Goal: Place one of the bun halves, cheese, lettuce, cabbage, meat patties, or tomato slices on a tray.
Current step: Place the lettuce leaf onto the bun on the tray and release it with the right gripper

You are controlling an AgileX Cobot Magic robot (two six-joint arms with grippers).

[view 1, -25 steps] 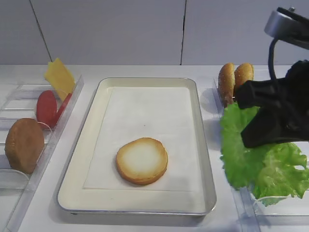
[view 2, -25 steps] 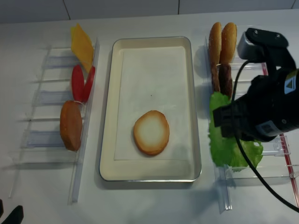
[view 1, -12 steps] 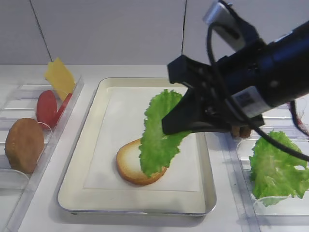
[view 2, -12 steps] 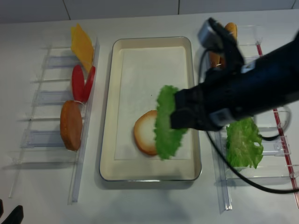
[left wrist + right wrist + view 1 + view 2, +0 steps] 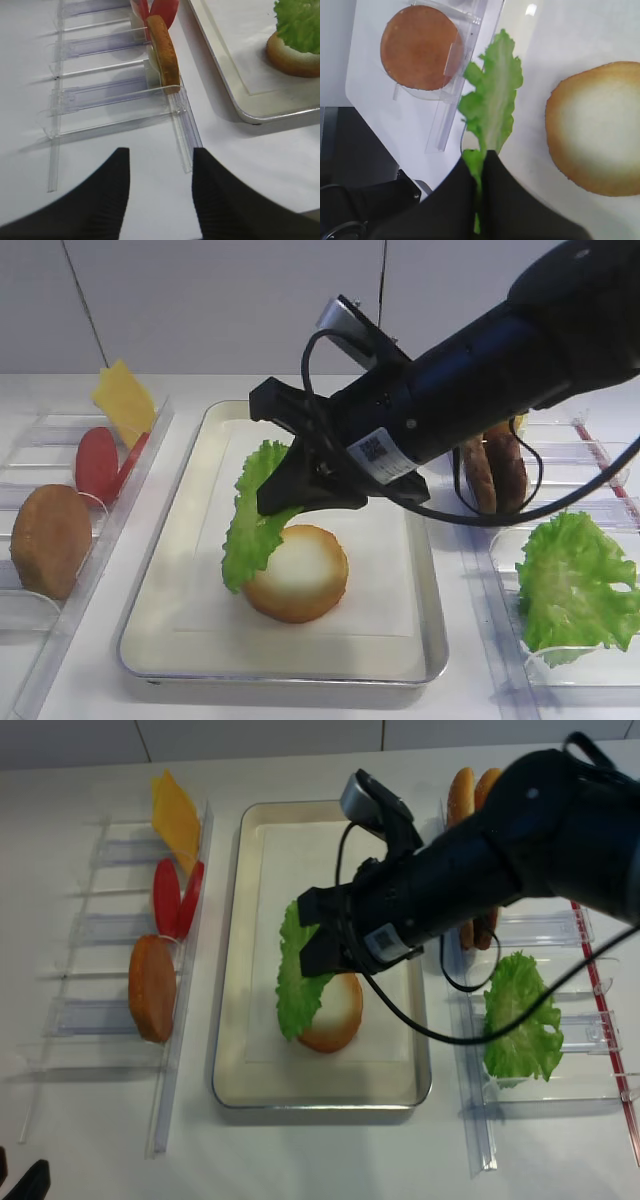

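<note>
Exterior high: my right hand [image 5: 290, 495] pinches the lettuce [image 5: 250, 525] by its stem, dangling at nine o'clock of the bun half [image 5: 297, 575] for draping.

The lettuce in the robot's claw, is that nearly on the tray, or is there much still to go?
Nearly. One bun half already lies on the tray, cut face up. The right gripper is shut on the lettuce, which hangs over the tray just left of that bun. What is left: set the leaf down and let go. The left gripper waits open beside the tray.
</note>
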